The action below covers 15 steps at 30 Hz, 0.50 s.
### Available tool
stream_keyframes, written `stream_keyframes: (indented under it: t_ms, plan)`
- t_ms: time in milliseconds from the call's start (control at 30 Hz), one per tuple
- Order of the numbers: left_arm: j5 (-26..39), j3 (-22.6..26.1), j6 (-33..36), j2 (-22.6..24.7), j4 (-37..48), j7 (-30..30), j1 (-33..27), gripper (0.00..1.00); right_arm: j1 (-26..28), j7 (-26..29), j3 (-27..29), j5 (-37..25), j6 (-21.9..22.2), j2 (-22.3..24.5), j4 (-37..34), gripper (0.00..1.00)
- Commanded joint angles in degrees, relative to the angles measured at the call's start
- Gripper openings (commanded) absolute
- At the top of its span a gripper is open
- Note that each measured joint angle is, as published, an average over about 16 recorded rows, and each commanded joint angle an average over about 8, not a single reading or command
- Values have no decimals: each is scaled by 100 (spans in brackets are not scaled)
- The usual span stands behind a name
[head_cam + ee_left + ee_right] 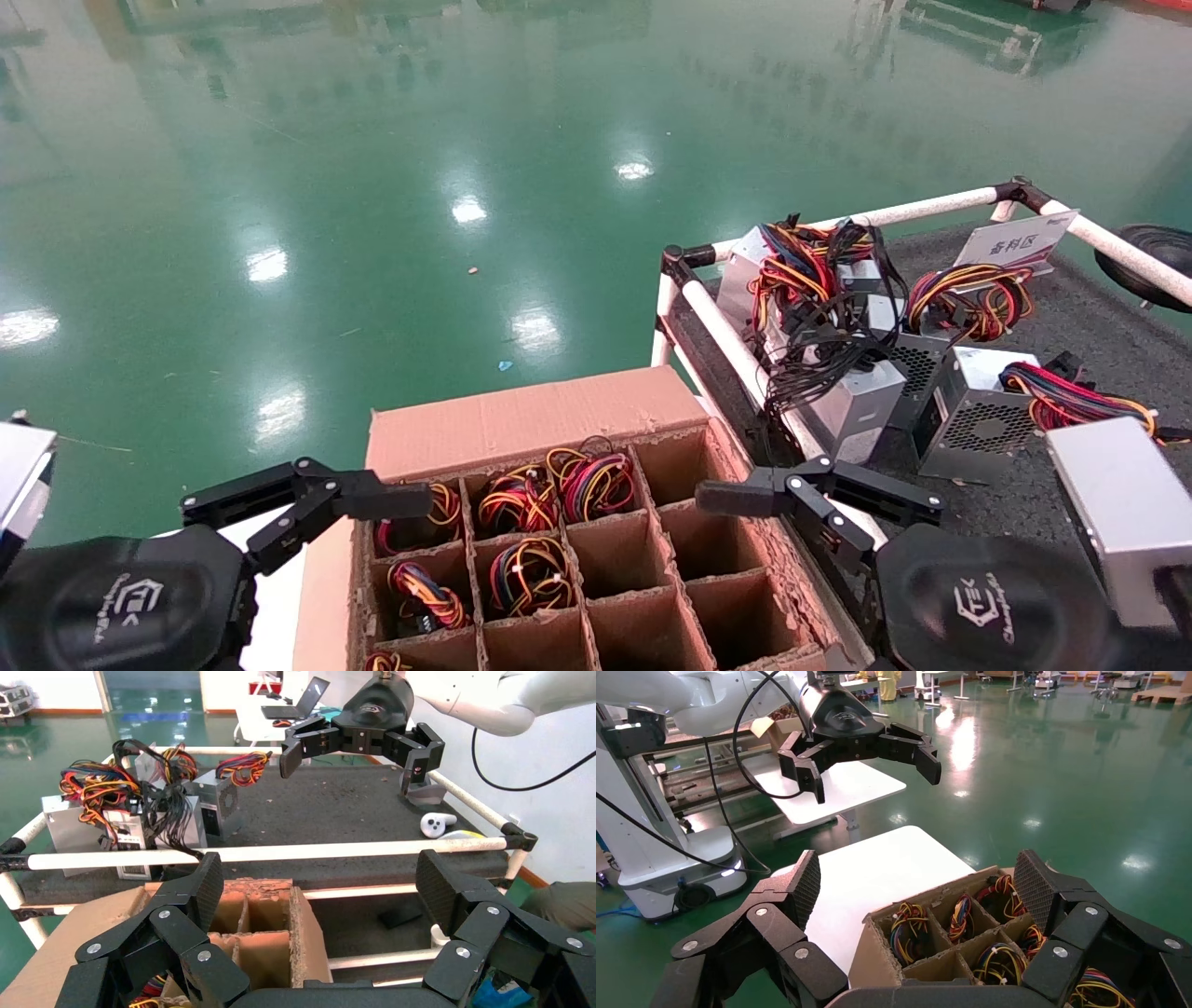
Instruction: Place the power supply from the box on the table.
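- Left hand (307, 503): fingers spread wide, holding nothing, at the box (652, 596) rim, 9 o'clock side.
- Right hand (819, 499): released, empty, at the 3 o'clock rim.
- Power supply (591, 485): seated in a far-row cell.
- Counter (1099, 345): at 2 o'clock; power supplies beyond its white rail (736, 349).

Bright overhead light glares in patches on the glossy green floor (372, 186); everything is sharp.

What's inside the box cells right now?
In the box, several cells nearer the robot's left hold wire bundles in red, yellow and blue; the cells on the right look empty. The units' bodies beneath the wires are hidden.
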Motion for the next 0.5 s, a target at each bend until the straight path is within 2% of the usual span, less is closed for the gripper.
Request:
stream_keyframes:
  t_ms: [33,500]
  plan:
    - [0,0,0,0,0,0,0,100,0,0,0,0,0,0,0,100]
    - [0,0,0,0,0,0,0,100,0,0,0,0,0,0,0,100]
